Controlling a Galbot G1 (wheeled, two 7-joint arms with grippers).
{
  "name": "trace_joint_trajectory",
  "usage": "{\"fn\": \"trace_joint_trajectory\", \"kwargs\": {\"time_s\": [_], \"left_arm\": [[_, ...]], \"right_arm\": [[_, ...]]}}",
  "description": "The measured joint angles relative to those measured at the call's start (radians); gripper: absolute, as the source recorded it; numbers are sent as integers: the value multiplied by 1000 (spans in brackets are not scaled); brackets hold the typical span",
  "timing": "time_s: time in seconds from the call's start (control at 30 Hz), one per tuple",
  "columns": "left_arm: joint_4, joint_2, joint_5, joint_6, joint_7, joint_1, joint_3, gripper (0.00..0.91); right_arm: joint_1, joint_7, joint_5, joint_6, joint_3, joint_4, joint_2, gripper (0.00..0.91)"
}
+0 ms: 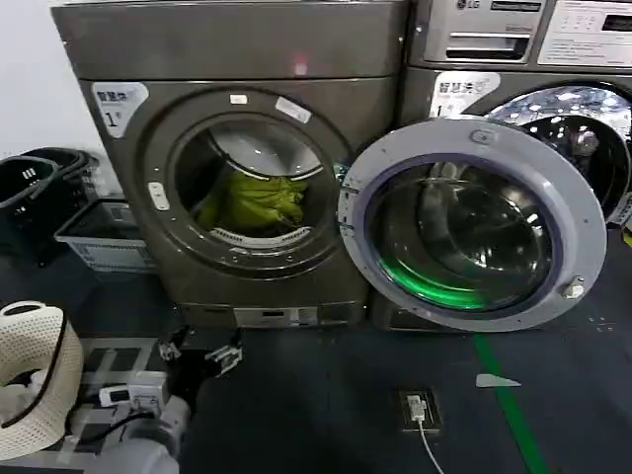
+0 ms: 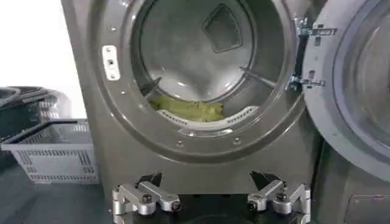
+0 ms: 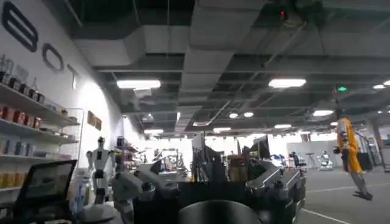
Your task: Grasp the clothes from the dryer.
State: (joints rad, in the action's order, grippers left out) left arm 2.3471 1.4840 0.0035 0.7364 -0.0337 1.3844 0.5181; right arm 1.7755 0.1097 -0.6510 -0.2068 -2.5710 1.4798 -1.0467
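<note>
The dryer (image 1: 237, 59) stands with its round door (image 1: 474, 227) swung wide to the right. The clothes (image 1: 255, 200), a yellow-green bundle, lie at the bottom of the drum. In the left wrist view the clothes (image 2: 189, 109) sit low behind the drum's rim. My left gripper (image 1: 202, 353) hangs open near the floor, in front of and below the dryer mouth, well short of the clothes. Its fingers (image 2: 146, 198) are spread with nothing between them. My right gripper (image 3: 210, 182) is open and faces out into the room, away from the dryer.
An LG machine (image 1: 513, 39) stands right of the dryer, partly behind the open door. A grey basket (image 1: 104, 237) and black baskets (image 1: 39, 188) sit on the left. A white woven object (image 1: 30, 375) is at the lower left. A floor socket (image 1: 417, 407) and green line (image 1: 509, 405) mark the floor.
</note>
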Motion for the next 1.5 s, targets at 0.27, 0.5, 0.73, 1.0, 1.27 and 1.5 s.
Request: {"fn": "trace_joint_trajectory", "kwargs": {"time_s": [0.27, 0.5, 0.73, 1.0, 1.27, 1.5], "left_arm": [[0, -3, 6, 0, -8, 2, -1, 907], [-1, -3, 5, 0, -10, 4, 0, 907], [-5, 0, 5, 0, -10, 3, -2, 907], [-8, -1, 7, 0, -7, 2, 0, 907], [-11, -3, 15, 0, -4, 0, 1, 907], [-12, -8, 14, 0, -1, -3, 3, 907]], "right_arm": [[-4, 1, -2, 11, 2, -4, -5, 907], [-5, 2, -3, 17, 3, -6, -5, 907], [-6, 2, -3, 20, 6, -6, -6, 907], [-7, 2, -4, 20, 7, -5, -9, 907], [-9, 3, -4, 20, 8, 2, -13, 907], [-8, 2, -4, 20, 9, 2, -15, 907]]}}
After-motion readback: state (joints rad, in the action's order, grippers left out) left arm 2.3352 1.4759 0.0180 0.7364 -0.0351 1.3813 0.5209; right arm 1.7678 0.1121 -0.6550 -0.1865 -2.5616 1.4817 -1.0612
